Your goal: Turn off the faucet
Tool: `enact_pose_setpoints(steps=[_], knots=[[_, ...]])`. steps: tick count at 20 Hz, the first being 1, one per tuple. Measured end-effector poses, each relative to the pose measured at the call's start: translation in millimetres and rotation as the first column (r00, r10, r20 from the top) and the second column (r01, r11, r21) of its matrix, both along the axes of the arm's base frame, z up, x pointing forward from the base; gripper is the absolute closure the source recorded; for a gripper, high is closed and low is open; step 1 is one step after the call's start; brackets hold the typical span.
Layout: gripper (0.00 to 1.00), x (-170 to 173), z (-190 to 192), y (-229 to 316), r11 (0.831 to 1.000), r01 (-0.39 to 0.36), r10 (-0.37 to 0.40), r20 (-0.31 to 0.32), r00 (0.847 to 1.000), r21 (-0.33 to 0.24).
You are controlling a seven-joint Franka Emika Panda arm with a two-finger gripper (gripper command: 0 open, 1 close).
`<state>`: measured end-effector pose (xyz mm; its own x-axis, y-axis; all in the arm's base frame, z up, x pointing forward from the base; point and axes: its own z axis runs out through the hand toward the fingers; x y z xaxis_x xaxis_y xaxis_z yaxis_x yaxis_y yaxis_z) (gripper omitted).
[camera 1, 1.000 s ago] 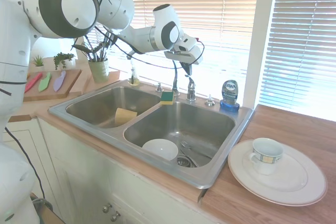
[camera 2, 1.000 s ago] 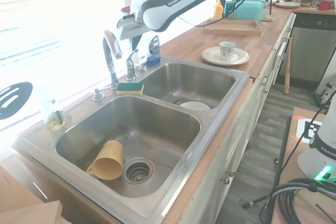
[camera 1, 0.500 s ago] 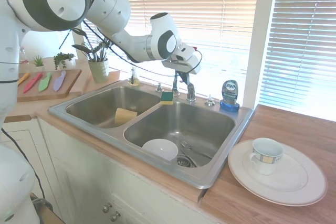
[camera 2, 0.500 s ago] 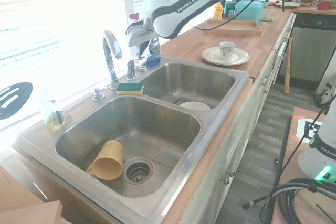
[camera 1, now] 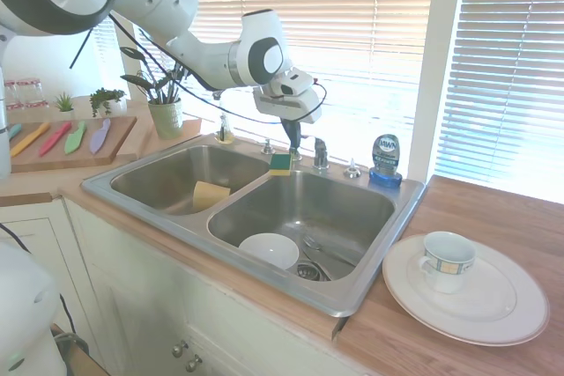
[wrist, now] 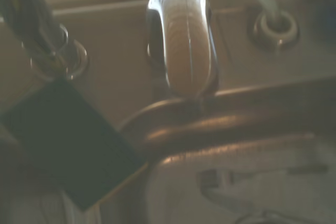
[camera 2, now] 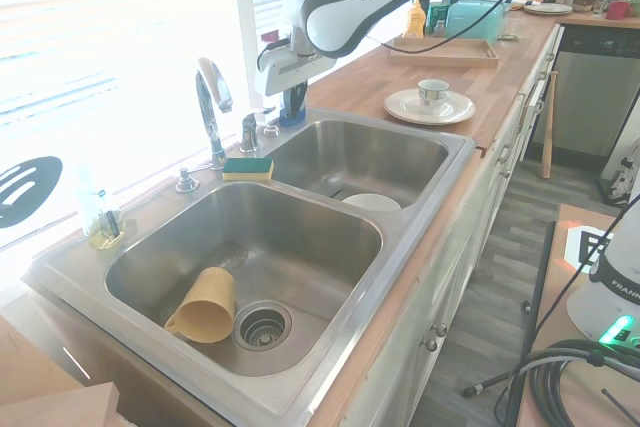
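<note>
The faucet's chrome gooseneck spout rises at the back of the sink, with its short lever handle beside it. In the first exterior view the handle stands just right of my gripper, which hangs in front of the spout and hides most of it. In the second exterior view my gripper sits apart from the handle, on the sink side, pointing down. It looks shut and holds nothing. The wrist view shows the handle from above. I see no water stream.
A green-yellow sponge lies on the sink's back ledge. A white bowl sits in one basin, a yellow cup in the other. A blue soap bottle stands near the handle. A plate with a cup rests on the counter.
My gripper came down from above the handle, then drew away toward the basin side and turned. The handle stands lower than a second ago.
</note>
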<state>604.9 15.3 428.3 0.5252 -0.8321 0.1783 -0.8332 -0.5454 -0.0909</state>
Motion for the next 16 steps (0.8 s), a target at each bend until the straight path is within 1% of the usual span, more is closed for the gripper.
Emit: enact_pose_setpoints(steps=[2,5,7,12,13,16], knots=[[1.0,-23,0,6,1.0,0.001,0.0,-0.074,0.997,0.019],[1.0,-59,-16,5,0.999,0.014,-0.009,-0.137,0.991,0.037],[1.0,-82,-24,1,0.998,0.023,-0.014,-0.162,0.987,0.052],[1.0,-135,-25,7,0.996,0.008,0.008,-0.181,0.984,0.085],[0.0,-145,-26,9,0.996,0.006,0.01,-0.183,0.983,0.088],[0.0,-168,-30,7,0.995,0.014,0.005,-0.191,0.982,0.098]])
